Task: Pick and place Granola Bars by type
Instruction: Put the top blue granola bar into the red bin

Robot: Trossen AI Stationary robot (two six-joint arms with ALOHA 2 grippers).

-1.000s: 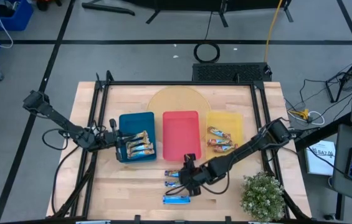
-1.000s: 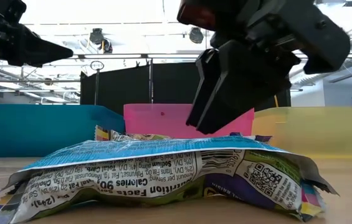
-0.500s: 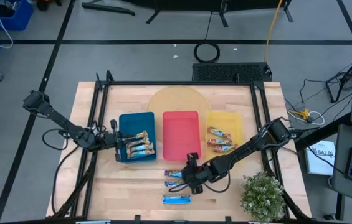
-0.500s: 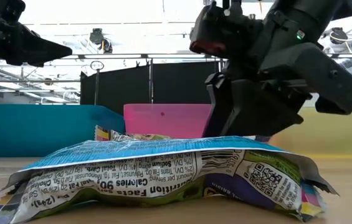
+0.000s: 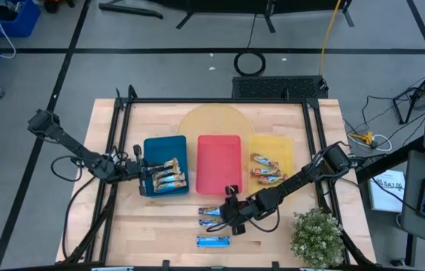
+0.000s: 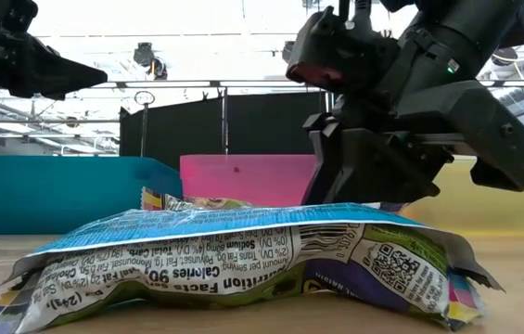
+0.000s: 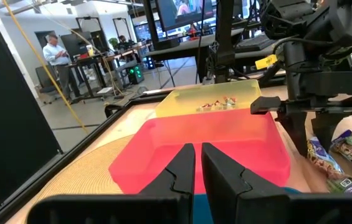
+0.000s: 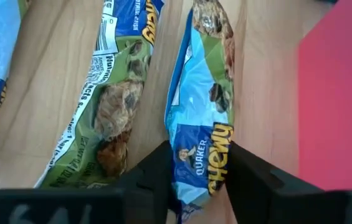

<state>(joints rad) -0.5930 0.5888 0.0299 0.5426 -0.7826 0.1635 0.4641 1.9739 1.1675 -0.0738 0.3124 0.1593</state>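
Table (image 5: 159,233) of pale wood carried three trays side by side: the blue tray (image 5: 154,144) under the left arm held four tan-gold bars (image 5: 168,175), the red tray (image 5: 218,162) between the others looked empty, and the yellow tray (image 5: 283,147) held red-orange bars (image 5: 265,167). Near the front edge, below the red tray, lay three blue-white granola bars; the frontmost bar (image 5: 213,241) sat apart from the other two.

The right gripper (image 5: 229,211) was far nearer these than the left. It stood directly over the blue-white bar (image 8: 202,118) closest to the red tray, its fingers (image 8: 154,171) parted and straddling one end of the wrapper, one on each long side, not visibly pinching it. The bar's long axis ran straight ahead from the gripper, parallel to its neighbour (image 8: 110,106), so the fingers would close across the narrow width.

The left gripper (image 7: 195,163) waited at the blue tray, fingers nearly together and holding nothing.
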